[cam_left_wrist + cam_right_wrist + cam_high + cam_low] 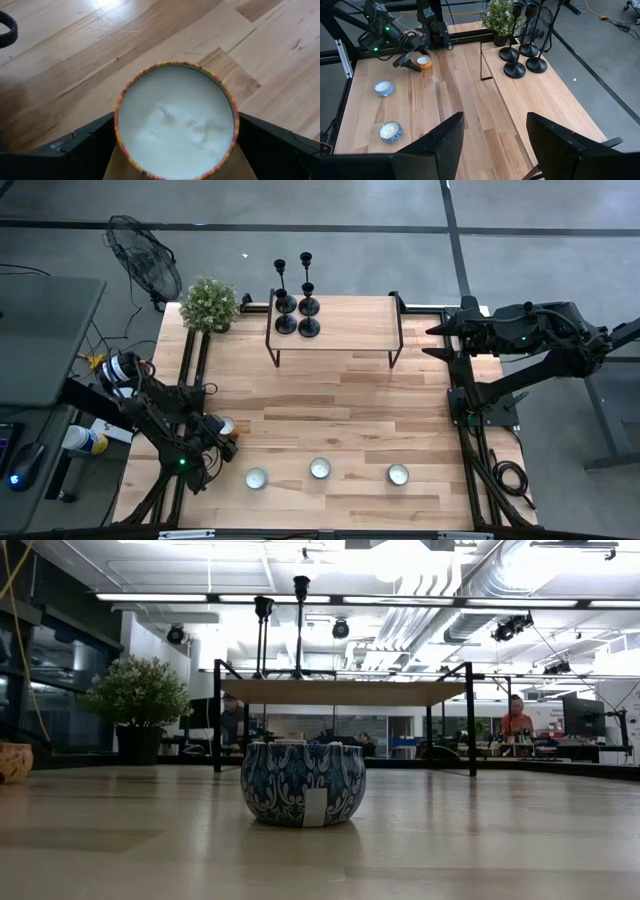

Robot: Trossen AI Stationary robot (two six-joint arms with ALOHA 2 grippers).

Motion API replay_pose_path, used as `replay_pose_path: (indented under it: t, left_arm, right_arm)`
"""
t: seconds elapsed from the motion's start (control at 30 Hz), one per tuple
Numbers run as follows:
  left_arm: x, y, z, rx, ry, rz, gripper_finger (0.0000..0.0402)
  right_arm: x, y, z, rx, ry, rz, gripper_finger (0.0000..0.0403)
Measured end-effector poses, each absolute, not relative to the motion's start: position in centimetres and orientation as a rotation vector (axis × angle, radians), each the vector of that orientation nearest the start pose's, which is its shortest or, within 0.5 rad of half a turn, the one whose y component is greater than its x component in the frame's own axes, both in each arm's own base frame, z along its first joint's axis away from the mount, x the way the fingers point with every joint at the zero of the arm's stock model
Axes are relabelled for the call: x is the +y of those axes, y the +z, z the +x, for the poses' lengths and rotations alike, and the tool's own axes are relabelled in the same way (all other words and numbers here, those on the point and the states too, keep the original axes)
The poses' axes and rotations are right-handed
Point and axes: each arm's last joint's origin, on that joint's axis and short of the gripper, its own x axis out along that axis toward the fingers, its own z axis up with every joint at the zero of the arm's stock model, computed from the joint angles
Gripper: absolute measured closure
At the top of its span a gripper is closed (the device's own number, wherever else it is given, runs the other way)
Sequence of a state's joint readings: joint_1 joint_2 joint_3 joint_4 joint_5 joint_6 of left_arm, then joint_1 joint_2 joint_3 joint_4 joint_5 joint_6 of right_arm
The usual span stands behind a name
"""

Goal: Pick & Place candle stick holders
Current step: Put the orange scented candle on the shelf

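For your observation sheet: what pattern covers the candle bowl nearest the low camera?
Blue and white floral scrollwork on the candle bowl, clearest in the low view.

Counter (330, 410): light wood | Shelf (350, 320) stood at far edge, bearing four candle stick holders (297, 305) | Tealight cups (320, 469) lay near front | Potted plant (210, 305) occupied far-left corner

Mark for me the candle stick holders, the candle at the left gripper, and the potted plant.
candle stick holders (286, 325): high view, base of the front-left one on the raised shelf.
candle (176, 120): left wrist view, white wax surface.
potted plant (209, 303): high view, its leafy top.
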State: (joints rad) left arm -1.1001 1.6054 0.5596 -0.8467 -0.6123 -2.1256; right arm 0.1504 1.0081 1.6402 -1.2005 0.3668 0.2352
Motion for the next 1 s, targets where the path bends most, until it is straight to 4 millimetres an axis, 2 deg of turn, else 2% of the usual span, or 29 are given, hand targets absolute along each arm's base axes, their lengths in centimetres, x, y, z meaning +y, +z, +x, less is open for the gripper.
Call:
replay_pose_path:
  t: [0.17,0.6,1.0]
  left_arm:
    - [-13.93,9.43,9.77,0.789,0.87,-0.424,0.0018]
    - [-13.77,9.39,9.82,0.748,0.864,-0.414,0.0022]
    - [-13.74,9.42,9.83,0.737,0.862,-0.408,0.0111]
  right_arm:
    - [0.79,46.89,12.15,0.522,-0.274,0.083,0.0195]
    - [0.79,46.89,12.15,0.522,-0.274,0.083,0.0195]
    - [0.79,46.89,12.15,0.522,-0.274,0.083,0.0195]
